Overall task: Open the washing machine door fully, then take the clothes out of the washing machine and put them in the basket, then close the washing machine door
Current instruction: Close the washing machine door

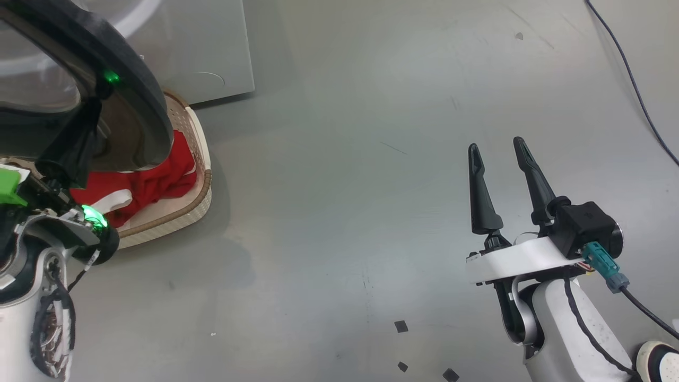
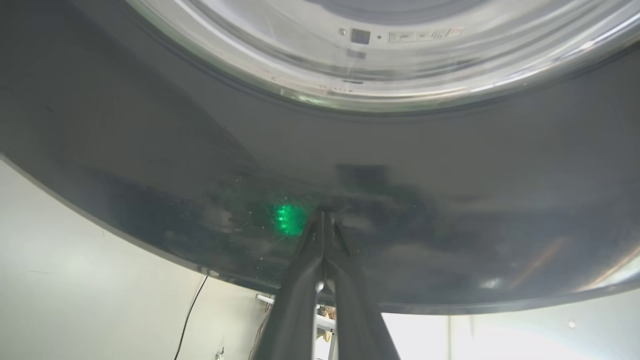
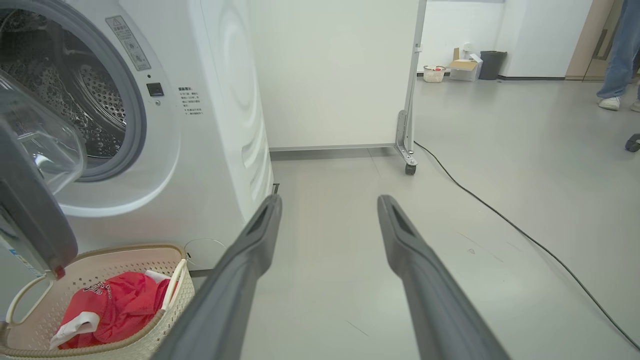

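Observation:
The washing machine door (image 1: 135, 79), black-rimmed with a clear glass bowl (image 2: 380, 55), stands swung out above the basket (image 1: 199, 196). My left gripper (image 1: 97, 104) is shut, and its joined tips (image 2: 322, 214) touch the door's glossy black rim (image 2: 450, 200) with nothing held. The clothes (image 1: 154, 183), red with white panels, lie in the cream basket (image 3: 150, 320) in front of the washing machine (image 3: 215, 100). The steel drum (image 3: 65, 95) shows through the open porthole. My right gripper (image 1: 496, 143) hangs open and empty over bare floor, well to the right of the basket, and its own view shows its spread jaws (image 3: 328, 200).
A black cable (image 3: 500, 215) runs across the grey floor on the right. A white partition on wheels (image 3: 410, 115) stands beyond the machine. A person's legs and shoes (image 3: 617, 60) are at the far right. Small black tape bits (image 1: 401, 326) lie on the floor.

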Available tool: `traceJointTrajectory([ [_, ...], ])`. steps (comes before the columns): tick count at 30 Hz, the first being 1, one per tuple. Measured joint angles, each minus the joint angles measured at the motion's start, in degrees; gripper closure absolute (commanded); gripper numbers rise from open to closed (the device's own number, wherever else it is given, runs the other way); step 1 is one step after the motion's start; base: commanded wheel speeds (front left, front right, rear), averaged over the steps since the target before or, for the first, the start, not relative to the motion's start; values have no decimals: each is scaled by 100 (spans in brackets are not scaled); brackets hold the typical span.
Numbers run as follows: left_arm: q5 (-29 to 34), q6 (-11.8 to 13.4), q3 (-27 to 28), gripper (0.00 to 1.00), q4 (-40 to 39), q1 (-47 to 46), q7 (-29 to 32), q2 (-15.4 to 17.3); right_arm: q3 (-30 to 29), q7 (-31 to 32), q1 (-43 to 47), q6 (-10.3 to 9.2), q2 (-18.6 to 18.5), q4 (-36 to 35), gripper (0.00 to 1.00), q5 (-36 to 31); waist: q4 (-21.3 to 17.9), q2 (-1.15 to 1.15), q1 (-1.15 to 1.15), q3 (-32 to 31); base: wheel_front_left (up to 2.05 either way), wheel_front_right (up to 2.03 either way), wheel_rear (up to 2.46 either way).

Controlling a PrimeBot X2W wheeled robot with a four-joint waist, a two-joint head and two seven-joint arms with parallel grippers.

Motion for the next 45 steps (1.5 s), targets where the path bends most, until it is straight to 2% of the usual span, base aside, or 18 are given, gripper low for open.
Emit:
traceJointTrajectory([
  [6,53,-15,-166,100,137,0,2,-114,-82,0,0,-1,10,-44,0,-29,172,0,0,-57,0,0,0],
  [15,464,-371,-700,100,267,372,272,-123,-192,0,0,8,10,-46,0,-125,638,0,0,-239,0,0,0],
  [18,995,-603,-922,100,339,624,235,21,-211,0,1,57,-30,-44,0,-190,887,0,0,-343,0,0,0],
  [24,2026,-1106,-1067,100,337,778,-211,328,-227,0,30,125,-78,-34,0,-233,1276,0,0,-513,0,0,0],
  [27,2913,-1319,-1236,100,331,838,-544,638,-227,0,42,160,-99,2,0,-246,1466,0,0,-605,0,0,0],
  [29,3453,-1327,-1327,100,301,882,-805,818,-227,0,54,187,-114,23,0,-248,1586,0,0,-668,0,0,0],
  [33,4236,-1368,-1437,100,183,962,-1324,910,-226,0,92,224,-119,37,0,-279,1809,0,0,-797,0,0,0],
  [37,4482,-1368,-1455,100,153,1095,-1793,849,-197,0,153,265,-129,79,0,-288,2005,0,0,-920,0,0,0],
  [45,5622,-1368,-1559,100,38,1407,-2710,939,-121,0,159,345,-149,118,0,-331,2272,0,0,-1129,0,0,0],
])
